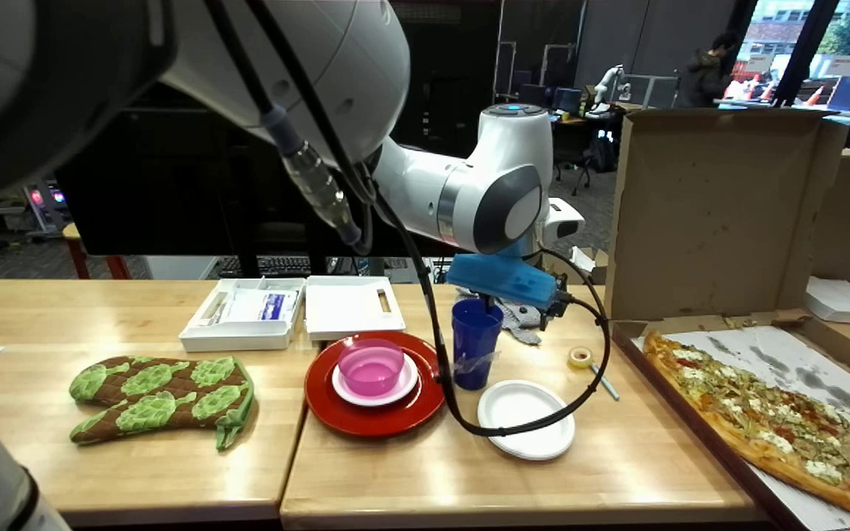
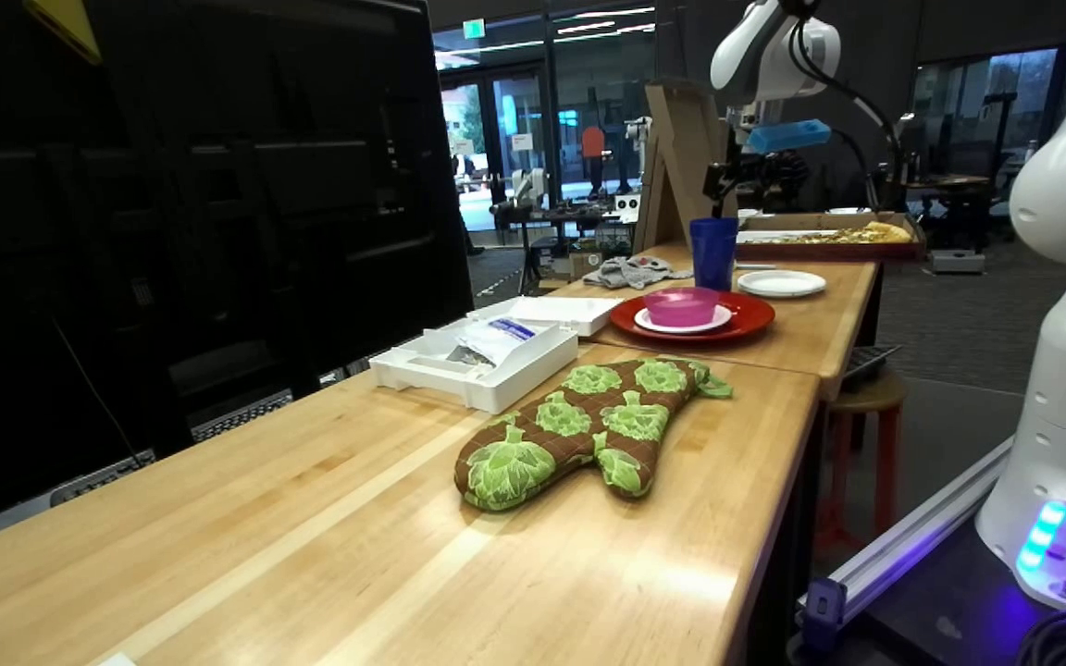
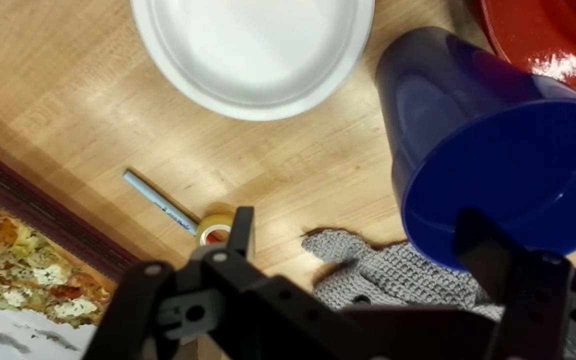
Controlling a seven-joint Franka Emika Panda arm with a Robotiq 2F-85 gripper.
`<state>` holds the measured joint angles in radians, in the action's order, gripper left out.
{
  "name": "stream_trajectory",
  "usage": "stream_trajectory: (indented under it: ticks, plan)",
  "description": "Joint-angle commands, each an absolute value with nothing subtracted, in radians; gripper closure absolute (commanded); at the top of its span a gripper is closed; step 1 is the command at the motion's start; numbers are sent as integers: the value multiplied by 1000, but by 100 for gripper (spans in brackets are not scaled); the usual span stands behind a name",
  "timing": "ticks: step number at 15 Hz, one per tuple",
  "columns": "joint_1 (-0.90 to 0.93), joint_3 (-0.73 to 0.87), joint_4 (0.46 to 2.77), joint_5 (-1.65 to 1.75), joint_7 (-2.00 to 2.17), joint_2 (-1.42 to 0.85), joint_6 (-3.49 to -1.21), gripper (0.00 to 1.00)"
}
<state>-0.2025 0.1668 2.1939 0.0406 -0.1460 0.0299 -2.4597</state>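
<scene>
My gripper [image 3: 360, 235] is open with nothing between its fingers. It points down over the table, as an exterior view [image 1: 518, 310] shows. One finger is over the mouth of a tall blue cup [image 3: 428, 100]; I cannot tell whether its tip is inside the rim. The cup stands upright in both exterior views [image 1: 475, 350] [image 2: 712, 257]. The other finger is out beside the cup, above a roll of yellow tape [image 3: 215, 219] and a pale blue marker [image 3: 160, 201]. A grey knitted cloth [image 3: 403, 275] lies under the gripper, beside the cup.
White plate [image 1: 527, 420] stands before the cup. Red plate [image 1: 322, 402] beside it bears a small white plate and pink bowl [image 1: 371, 369]. An open pizza box [image 1: 720, 214] with pizza [image 1: 779, 428], a white case [image 1: 233, 339] and a brown-green oven mitt [image 1: 167, 398] flank these.
</scene>
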Motion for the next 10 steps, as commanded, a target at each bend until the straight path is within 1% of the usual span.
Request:
stream_trajectory:
  ticks: [1, 9, 10]
  plan:
    - [-199, 180, 2147, 25, -198, -3, -2419, 0]
    - [-195, 174, 2120, 8, -250, -29, -2331, 0]
    - [-195, 174, 2118, 7, -254, -28, -2321, 3]
